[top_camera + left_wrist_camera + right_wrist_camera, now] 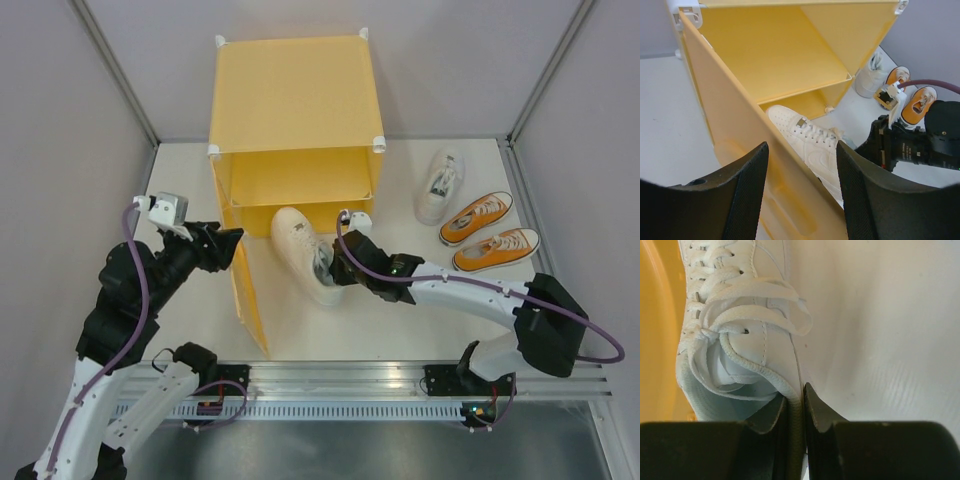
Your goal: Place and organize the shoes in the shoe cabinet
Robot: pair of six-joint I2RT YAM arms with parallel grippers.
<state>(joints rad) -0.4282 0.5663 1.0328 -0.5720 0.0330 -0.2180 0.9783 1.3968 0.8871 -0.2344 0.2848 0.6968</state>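
Note:
The yellow-orange shoe cabinet (292, 100) stands at the back with its door (250, 295) swung open toward me. My left gripper (232, 248) is open, its jaws beside the door's top edge (740, 150) without closing on it. My right gripper (335, 268) is shut on the heel collar of a white sneaker (303, 250), whose toe points into the lower compartment; the pinched collar shows in the right wrist view (795, 405). The second white sneaker (440, 185) and the two orange sneakers (477, 217) (497, 250) lie on the table at the right.
The inner shelf (300, 200) splits the cabinet into two compartments; no shoe shows in the upper one. Grey walls close in the table on three sides. The metal rail (340, 385) with the arm bases runs along the near edge.

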